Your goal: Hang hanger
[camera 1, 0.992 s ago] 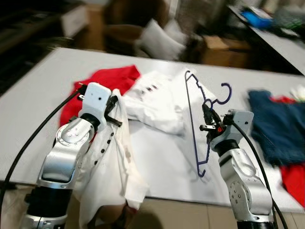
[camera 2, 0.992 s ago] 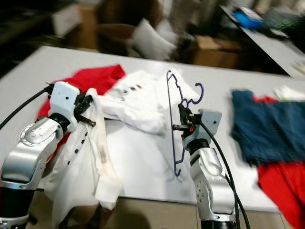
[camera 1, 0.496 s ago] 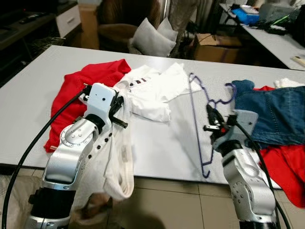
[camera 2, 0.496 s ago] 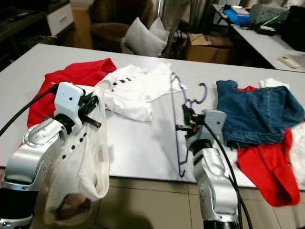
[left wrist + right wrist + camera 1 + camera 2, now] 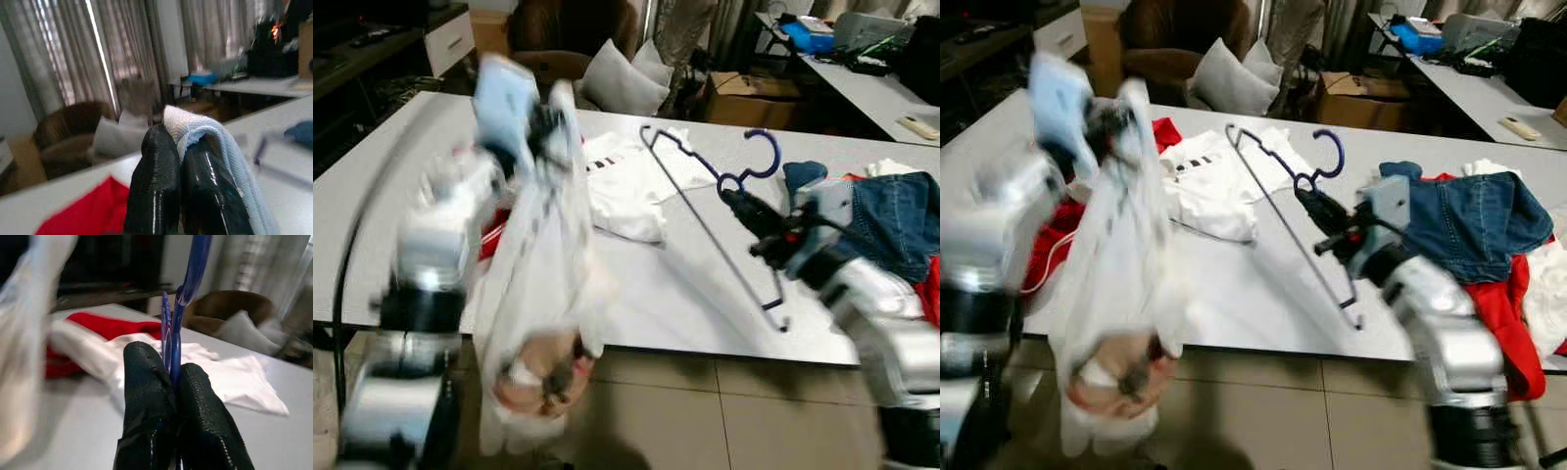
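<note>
My right gripper (image 5: 741, 202) is right of centre in the head view, fingers clamped on the thin blue wire hanger (image 5: 710, 224) just under its hook. The hanger is off the table, tilted: hook curling up at upper centre-right, one shoulder reaching toward upper centre, the long bar slanting down to the lower right. In the right wrist view the blue wire (image 5: 172, 333) runs straight up out of the closed black fingers (image 5: 142, 396).

My left gripper (image 5: 544, 122) is raised at upper left, heavily motion-blurred. It's pinched shut on a white button-front garment (image 5: 540, 294) that hangs down past the table edge toward the tiled floor (image 5: 705, 421). In the left wrist view white and pale blue cloth (image 5: 205, 142) is squeezed between the closed fingertips (image 5: 156, 161).

On the grey table (image 5: 646, 294):
- crumpled white shirt (image 5: 622, 191), centre
- red garment (image 5: 1056, 235), left, mostly behind my left arm
- blue denim piece (image 5: 1464, 220) over more red cloth (image 5: 1508, 323), right

Behind the table: brown armchair (image 5: 1151, 39) with grey cushions (image 5: 1224, 83), cardboard box (image 5: 1356, 98).
</note>
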{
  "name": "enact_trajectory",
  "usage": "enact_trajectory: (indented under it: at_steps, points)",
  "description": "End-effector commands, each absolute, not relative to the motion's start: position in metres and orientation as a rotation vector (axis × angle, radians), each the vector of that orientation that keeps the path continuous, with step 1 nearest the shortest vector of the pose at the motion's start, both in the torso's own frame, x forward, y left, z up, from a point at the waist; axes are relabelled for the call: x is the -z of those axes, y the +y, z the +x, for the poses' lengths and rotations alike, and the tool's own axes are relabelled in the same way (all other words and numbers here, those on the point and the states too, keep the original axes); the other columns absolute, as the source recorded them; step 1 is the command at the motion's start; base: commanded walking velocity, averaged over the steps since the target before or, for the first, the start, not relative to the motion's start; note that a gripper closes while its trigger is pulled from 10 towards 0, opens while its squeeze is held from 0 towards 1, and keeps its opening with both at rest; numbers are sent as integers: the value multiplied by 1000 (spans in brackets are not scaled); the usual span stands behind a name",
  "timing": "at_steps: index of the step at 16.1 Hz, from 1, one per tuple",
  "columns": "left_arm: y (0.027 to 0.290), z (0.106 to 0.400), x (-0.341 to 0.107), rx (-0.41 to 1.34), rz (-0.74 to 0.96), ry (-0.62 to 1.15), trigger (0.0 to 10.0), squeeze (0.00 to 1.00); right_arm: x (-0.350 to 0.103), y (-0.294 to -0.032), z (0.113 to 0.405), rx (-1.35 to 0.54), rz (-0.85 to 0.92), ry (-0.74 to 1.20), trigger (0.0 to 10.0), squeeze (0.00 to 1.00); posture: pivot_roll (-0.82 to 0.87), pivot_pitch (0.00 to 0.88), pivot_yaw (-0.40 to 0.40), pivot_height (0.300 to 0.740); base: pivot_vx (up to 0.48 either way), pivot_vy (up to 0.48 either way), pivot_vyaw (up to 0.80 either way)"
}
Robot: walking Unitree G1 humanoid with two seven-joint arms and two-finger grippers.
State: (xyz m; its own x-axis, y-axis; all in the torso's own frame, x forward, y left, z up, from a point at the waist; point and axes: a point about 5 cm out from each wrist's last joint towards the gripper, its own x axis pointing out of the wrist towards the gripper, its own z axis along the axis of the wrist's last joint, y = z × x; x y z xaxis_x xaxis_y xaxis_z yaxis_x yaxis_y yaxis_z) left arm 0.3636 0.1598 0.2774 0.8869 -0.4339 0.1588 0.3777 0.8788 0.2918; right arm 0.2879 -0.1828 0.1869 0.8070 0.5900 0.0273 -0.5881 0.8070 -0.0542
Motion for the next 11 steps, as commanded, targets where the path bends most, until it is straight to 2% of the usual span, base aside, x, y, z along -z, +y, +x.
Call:
enact_trajectory:
  at_steps: [1, 4, 6, 8, 11]
  points:
    - [158, 367, -282, 452, 265, -234, 10000, 0, -195, -182, 287, -688, -64, -60, 10000, 0, -72, 0, -50, 719, 0, 0, 0]
    - [153, 391, -315, 475, 410, -279, 10000, 0, -214, -207, 274, -884, -244, 1, 10000, 0, -81, 0, -29, 719, 0, 0, 0]
    - [149, 404, -336, 456, 474, -311, 10000, 0, -236, -225, 252, -1049, -293, 62, 10000, 0, -81, 0, -29, 719, 0, 0, 0]
    - [147, 408, -333, 446, 534, -298, 10000, 0, -251, -230, 248, -1070, -274, 28, 10000, 0, -107, 0, -6, 719, 0, 0, 0]
    - [136, 412, -329, 489, 513, -296, 10000, 0, -263, -225, 242, -1155, -217, -9, 10000, 0, -111, 0, -7, 719, 0, 0, 0]
